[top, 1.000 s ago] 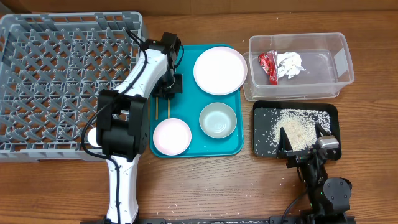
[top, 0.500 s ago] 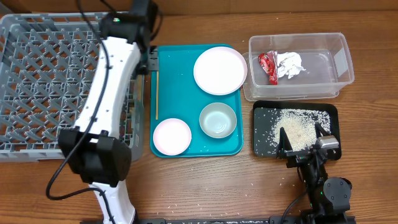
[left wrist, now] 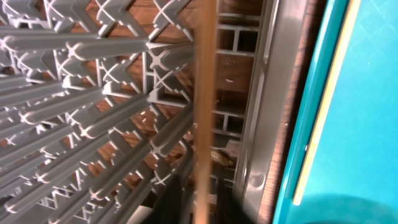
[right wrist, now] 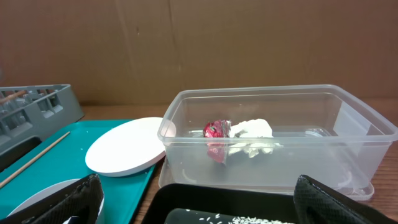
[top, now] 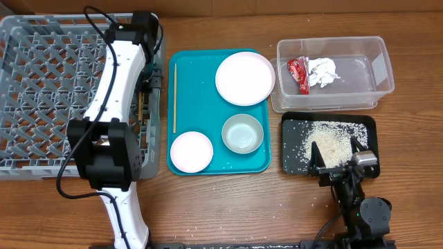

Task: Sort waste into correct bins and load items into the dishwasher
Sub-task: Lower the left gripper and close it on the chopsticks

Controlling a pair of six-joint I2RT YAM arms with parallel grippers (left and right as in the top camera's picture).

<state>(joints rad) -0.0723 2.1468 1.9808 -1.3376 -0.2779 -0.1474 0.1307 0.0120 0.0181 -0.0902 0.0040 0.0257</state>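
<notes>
My left gripper [top: 147, 91] hangs over the right side of the grey dishwasher rack [top: 41, 83]. In the left wrist view a blurred wooden chopstick [left wrist: 205, 106] runs between its dark fingers, jaws slightly parted, above the rack's lattice [left wrist: 93, 93]. A second chopstick [top: 174, 97] lies on the teal tray [top: 201, 76] with the white plate [top: 244, 77], pink bowl [top: 191, 151] and grey-green bowl [top: 242, 133]. The clear tub [top: 367, 69] holds the red wrapper [top: 298, 72] and tissue [top: 322, 70]. Rice [top: 332, 138] lies in the black tray [top: 294, 149], under my open right gripper [top: 337, 158].
The rack's right wall [left wrist: 273, 93] stands close to the teal tray's left rim [left wrist: 323, 74]. No rice grains are scattered on the wooden table [top: 228, 207] in front of the tray. The right wrist view shows the tub [right wrist: 273, 137] just ahead of the black tray.
The left arm has left the teal tray with one chopstick, swung over the rack's far right corner and come down along its right side. Its jaws have eased apart. The right arm is still.
</notes>
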